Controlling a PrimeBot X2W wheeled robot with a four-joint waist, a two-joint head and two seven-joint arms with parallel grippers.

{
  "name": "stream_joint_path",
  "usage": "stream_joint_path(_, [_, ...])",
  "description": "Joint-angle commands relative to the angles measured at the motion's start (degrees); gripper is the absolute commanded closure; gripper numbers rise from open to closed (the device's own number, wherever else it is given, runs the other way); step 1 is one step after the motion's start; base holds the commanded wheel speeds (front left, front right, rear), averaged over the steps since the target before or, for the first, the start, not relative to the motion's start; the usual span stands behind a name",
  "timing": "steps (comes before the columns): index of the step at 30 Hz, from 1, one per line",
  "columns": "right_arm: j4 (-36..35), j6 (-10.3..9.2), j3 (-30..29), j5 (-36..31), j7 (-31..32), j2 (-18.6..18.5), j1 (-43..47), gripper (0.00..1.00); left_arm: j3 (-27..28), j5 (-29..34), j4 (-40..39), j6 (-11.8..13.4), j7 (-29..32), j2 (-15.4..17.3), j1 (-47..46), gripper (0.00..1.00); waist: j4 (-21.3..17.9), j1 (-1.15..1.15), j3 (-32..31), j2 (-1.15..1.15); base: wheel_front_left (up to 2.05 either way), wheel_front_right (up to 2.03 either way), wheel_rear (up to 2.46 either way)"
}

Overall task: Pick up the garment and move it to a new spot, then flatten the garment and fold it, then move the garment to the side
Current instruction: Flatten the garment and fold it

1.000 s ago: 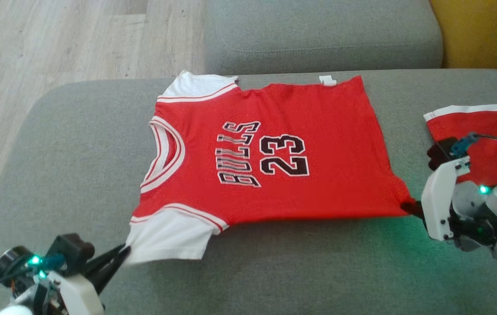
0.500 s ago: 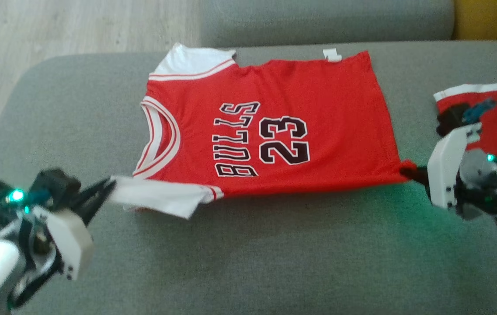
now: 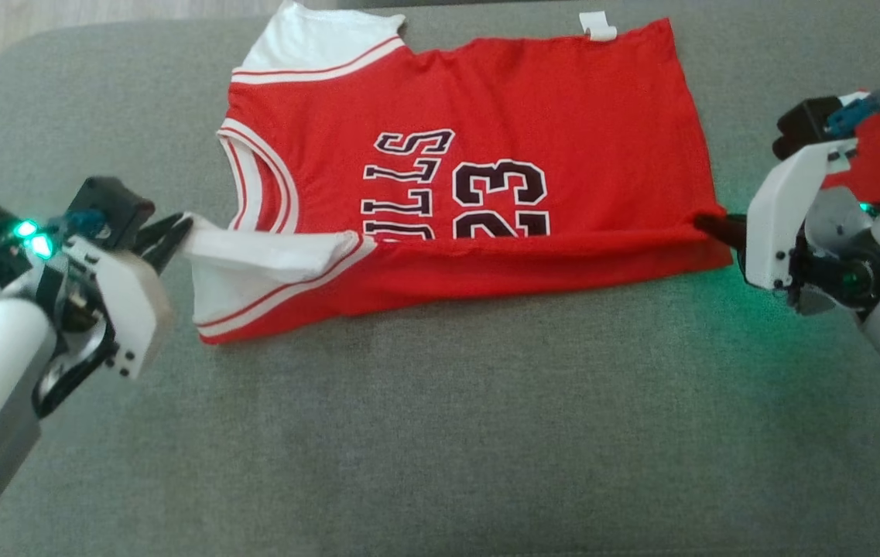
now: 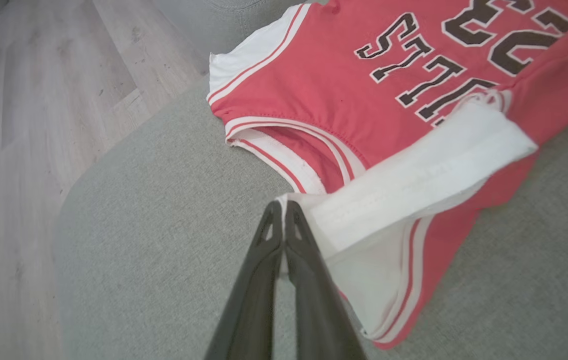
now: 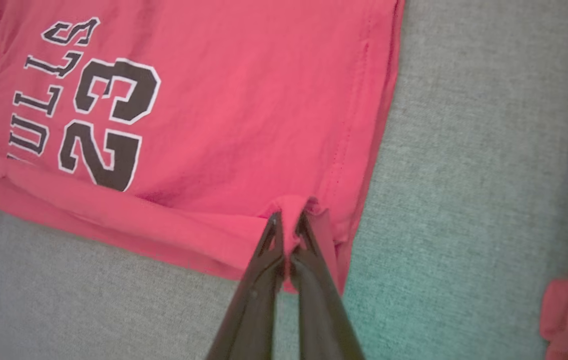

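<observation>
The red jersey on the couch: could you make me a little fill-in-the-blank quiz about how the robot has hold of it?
The left gripper pinches the jersey by a sleeve coloured ____. The right gripper pinches its hem corner, coloured ____. The jersey's printed number is ____. It lies on a cushion coloured ____.
Missing words: white; red; 23; grey.

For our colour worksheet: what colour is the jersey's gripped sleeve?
White sleeve, red-striped trim; best in left wrist view.
</observation>
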Motion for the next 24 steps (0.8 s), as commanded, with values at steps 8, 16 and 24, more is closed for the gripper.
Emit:
stream_joint_path(8, [2.34, -0.05, -0.16, -1.28, -2.87, 1.73, -4.62, 1.00, -4.60, -1.16, 6.69, 0.11, -4.30, -0.19, -11.27, 1.00, -0.54, -0.02, 2.73, 0.00, 0.00, 0.00, 0.00])
stream_joint_path(16, [5.31, -0.05, 0.33, -2.17, -6.80, 2.68, -6.38, 0.00, -6.27, -1.83, 15.50, 0.42, -10.39, -4.07, -16.03, 0.23, -0.26, -0.02, 4.19, 0.00, 0.00, 0.00, 0.00])
stream_joint_path(24, [6.98, -0.05, -1.38, -2.33, -19.33, 4.45, -6.62, 0.00, -2.82, -1.79, 23.45, 6.60, -23.05, -10.05, -16.97, 0.00, 0.24, -0.02, 2.63, 0.00, 0.00, 0.00, 0.00])
